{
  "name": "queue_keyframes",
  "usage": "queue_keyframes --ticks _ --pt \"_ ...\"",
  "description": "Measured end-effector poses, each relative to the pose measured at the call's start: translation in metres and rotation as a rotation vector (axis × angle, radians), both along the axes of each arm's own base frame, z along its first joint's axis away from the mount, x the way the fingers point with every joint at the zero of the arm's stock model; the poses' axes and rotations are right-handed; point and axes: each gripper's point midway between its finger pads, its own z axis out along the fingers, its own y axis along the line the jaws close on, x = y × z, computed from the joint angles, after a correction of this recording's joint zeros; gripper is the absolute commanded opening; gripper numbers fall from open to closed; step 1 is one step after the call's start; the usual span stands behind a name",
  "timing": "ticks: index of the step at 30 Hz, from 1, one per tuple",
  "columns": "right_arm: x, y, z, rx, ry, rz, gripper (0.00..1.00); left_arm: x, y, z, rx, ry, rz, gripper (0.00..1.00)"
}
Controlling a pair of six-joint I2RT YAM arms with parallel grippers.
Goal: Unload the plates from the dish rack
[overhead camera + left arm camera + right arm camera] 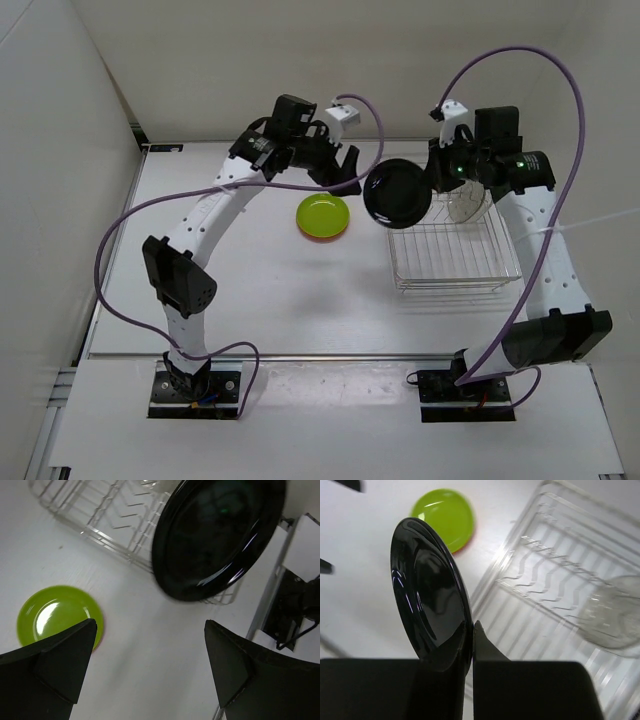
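Observation:
My right gripper (pixel 436 176) is shut on the rim of the black plate (pixel 398 193) and holds it on edge in the air, left of the dish rack (pixel 450 262). In the right wrist view the fingers (pixel 471 630) pinch the black plate (pixel 427 590). The yellow-green plate (pixel 323 215) lies on the table on top of the orange plate (pixel 322 238), of which only a rim shows. The clear plate (pixel 466 205) stands at the rack's far end. My left gripper (pixel 345 170) is open and empty, just left of the black plate (pixel 220 535).
The wire rack (pixel 110 520) holds only the clear plate (pixel 615 612). White walls close in the table at the back and left. A purple cable loops above each arm. The yellow-green plate (pixel 57 617) lies below the left fingers.

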Motion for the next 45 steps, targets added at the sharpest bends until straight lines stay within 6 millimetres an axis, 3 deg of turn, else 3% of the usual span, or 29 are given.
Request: queue_keyframes --ticks 5,8,11,12,14,15,17,18,20,21,23,24,25,26,28,29,32,35,41,45 --pt "-0.022 0.034 -0.014 0.087 0.083 0.163 0.0 -0.024 -0.041 0.011 -0.029 -0.028 -0.099 0.99" --pt "-0.027 0.043 -0.013 0.117 0.092 0.208 0.0 -0.025 -0.047 0.005 -0.024 -0.021 -0.108 0.97" --pt "-0.028 0.046 -0.011 0.131 0.092 0.224 0.0 -0.02 -0.047 -0.003 -0.011 -0.007 -0.094 0.88" --pt "-0.028 0.047 -0.011 0.133 0.092 0.227 0.0 -0.019 -0.047 -0.005 -0.006 -0.004 -0.088 0.78" --pt "-0.029 0.047 -0.011 0.136 0.092 0.23 0.0 -0.016 -0.045 -0.008 0.002 0.001 -0.073 0.7" --pt "-0.029 0.047 -0.011 0.136 0.093 0.229 0.0 -0.014 -0.044 -0.009 0.004 -0.001 -0.068 0.58" --pt "-0.028 0.047 -0.011 0.134 0.092 0.226 0.0 -0.014 -0.044 -0.009 0.005 0.0 -0.064 0.48" --pt "-0.028 0.046 -0.012 0.131 0.092 0.224 0.0 -0.014 -0.044 -0.009 0.005 0.001 -0.063 0.32" --pt "-0.027 0.045 -0.015 0.125 0.097 0.214 0.0 -0.014 -0.044 -0.009 0.004 0.005 -0.061 0.15" --pt "-0.026 0.042 -0.017 0.112 0.094 0.21 0.0 -0.015 -0.044 -0.009 0.005 0.006 -0.063 0.11" --pt "-0.024 0.039 -0.021 0.095 0.09 0.21 0.02 -0.017 -0.045 -0.007 -0.005 0.008 -0.078 0.11" --pt "-0.024 0.039 -0.022 0.094 0.089 0.213 0.09 -0.018 -0.045 -0.006 -0.005 0.007 -0.08 0.11" --pt "-0.024 0.04 -0.022 0.095 0.09 0.215 0.43 -0.019 -0.045 -0.006 -0.004 0.006 -0.08 0.11" --pt "-0.024 0.04 -0.022 0.102 0.096 0.208 0.53 -0.019 -0.044 -0.007 -0.003 0.006 -0.08 0.11" --pt "-0.024 0.041 -0.022 0.108 0.094 0.209 0.64 -0.017 -0.042 -0.011 0.015 -0.001 -0.064 0.11" --pt "-0.024 0.041 -0.022 0.111 0.098 0.207 0.97 -0.017 -0.04 -0.016 0.026 0.006 -0.056 0.11" --pt "-0.022 0.041 -0.023 0.109 0.097 0.192 1.0 -0.013 -0.03 -0.035 0.06 0.036 -0.03 0.11" --pt "-0.017 0.034 -0.032 0.082 0.108 0.139 1.0 0.002 -0.008 -0.057 0.097 0.074 0.029 0.11" --pt "-0.007 0.019 -0.041 0.024 0.103 0.046 1.0 0.059 0.057 -0.078 0.108 0.115 0.201 0.11" --pt "-0.004 0.016 -0.042 0.011 0.092 0.024 1.0 0.096 0.08 -0.1 0.113 0.141 0.27 0.11"
